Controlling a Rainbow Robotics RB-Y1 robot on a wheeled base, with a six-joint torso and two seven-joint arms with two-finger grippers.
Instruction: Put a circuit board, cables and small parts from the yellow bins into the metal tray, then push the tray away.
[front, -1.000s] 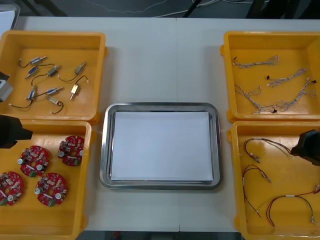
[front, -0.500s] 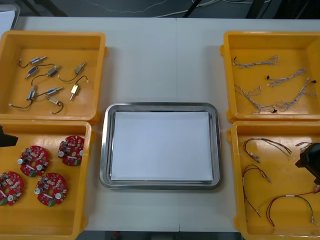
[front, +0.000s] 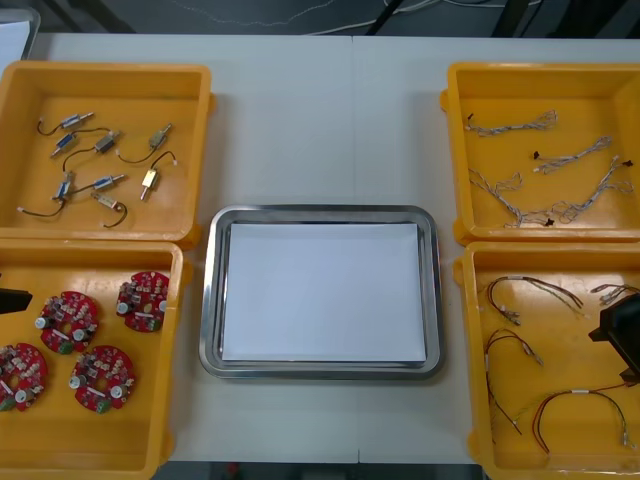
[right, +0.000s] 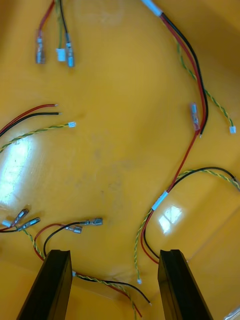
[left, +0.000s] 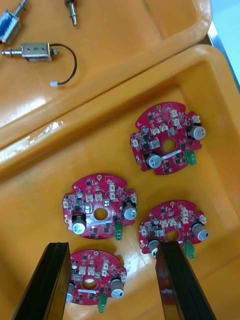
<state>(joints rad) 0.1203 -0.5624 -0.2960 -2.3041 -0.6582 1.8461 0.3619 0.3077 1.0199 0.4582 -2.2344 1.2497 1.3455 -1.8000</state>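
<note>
Several round red circuit boards (left: 166, 139) lie in the near left yellow bin (front: 60, 440). My left gripper (left: 112, 245) hangs open above them, one board (left: 95, 282) lying below the gap between its fingers. In the near right yellow bin (front: 560, 455) lie red and yellow cables (right: 192, 122), with my right gripper (right: 114, 252) open above the bin floor. A thin cable end (right: 107, 285) runs below the gap between its fingers. The metal tray (front: 212, 300), white inside, sits in the middle of the table with nothing in it.
The far left yellow bin (front: 190, 120) holds small metal parts (front: 100, 145) with wire leads. Twisted blue and white cables (front: 545, 170) lie in the far right bin (front: 455, 130). Bare table stretches beyond the tray.
In the front view the left arm has drawn back to the left edge, leaving a sliver showing. The right gripper has slid toward the near side of its bin.
</note>
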